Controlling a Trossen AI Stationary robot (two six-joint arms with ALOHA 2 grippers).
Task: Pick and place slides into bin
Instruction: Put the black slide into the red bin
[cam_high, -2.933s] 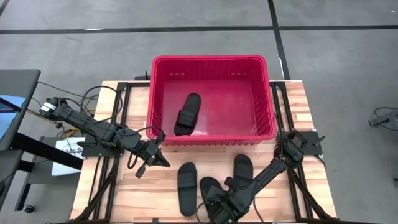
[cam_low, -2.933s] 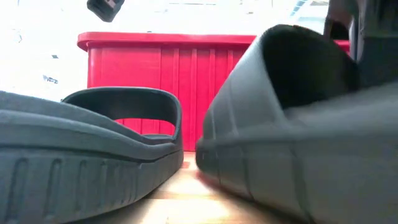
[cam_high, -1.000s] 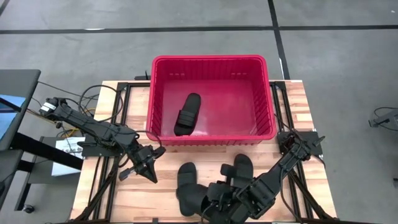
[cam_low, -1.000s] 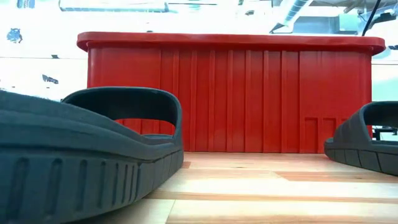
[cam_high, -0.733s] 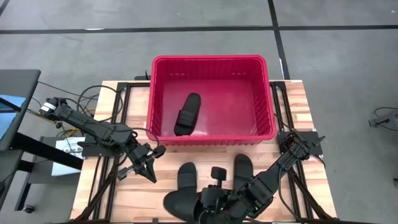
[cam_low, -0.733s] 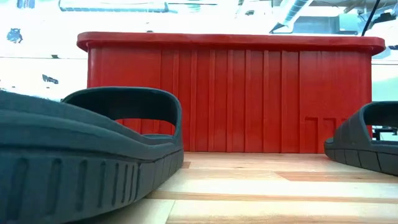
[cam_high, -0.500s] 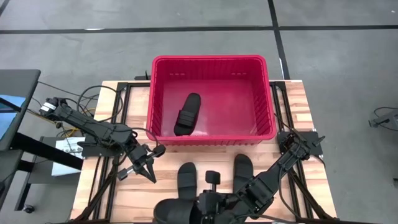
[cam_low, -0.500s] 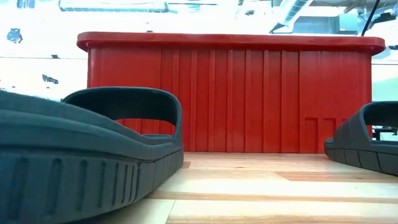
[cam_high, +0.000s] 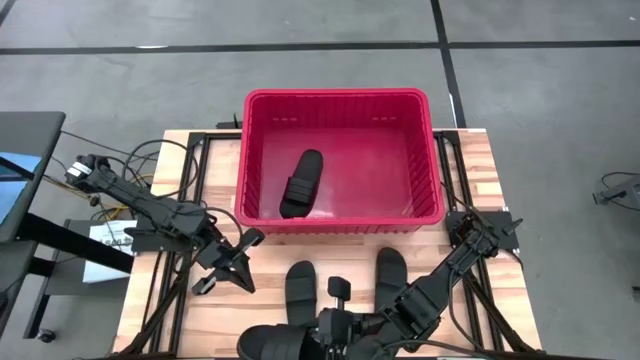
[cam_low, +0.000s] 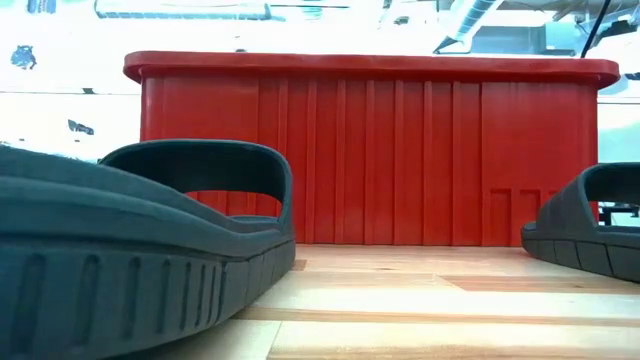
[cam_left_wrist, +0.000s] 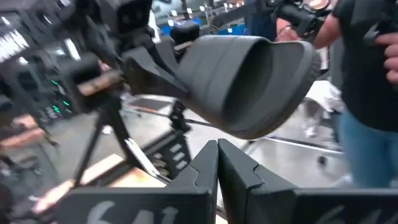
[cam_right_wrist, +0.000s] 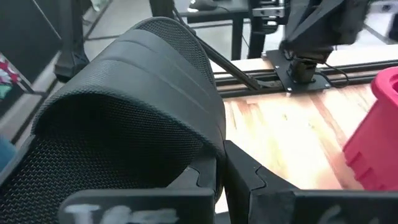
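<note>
A: How far along?
B: The bin (cam_high: 340, 98) holds one slide (cam_high: 301, 183). Two lie on the surface (cam_high: 470, 160) just before it (cam_high: 301, 292) (cam_high: 391, 270).
A: The fourth?
B: Clamped in the right tool (cam_right_wrist: 219, 177), lifted at the near edge (cam_high: 275, 344). Left tool (cam_left_wrist: 217, 163) fingers together, empty.

My wooden table (cam_high: 470, 170) stands on a grey concrete floor (cam_high: 150, 80). A dark line (cam_high: 300, 45) crosses that floor beyond the table's far edge; a second line runs off from it past the far right corner. Left of the table: a dark desk (cam_high: 25, 150). Level across the tabletop (cam_low: 420, 310) the room behind is brightly lit, with ceiling ducts (cam_low: 480, 12) overhead. A person in jeans (cam_left_wrist: 367, 124) stands off the table
</note>
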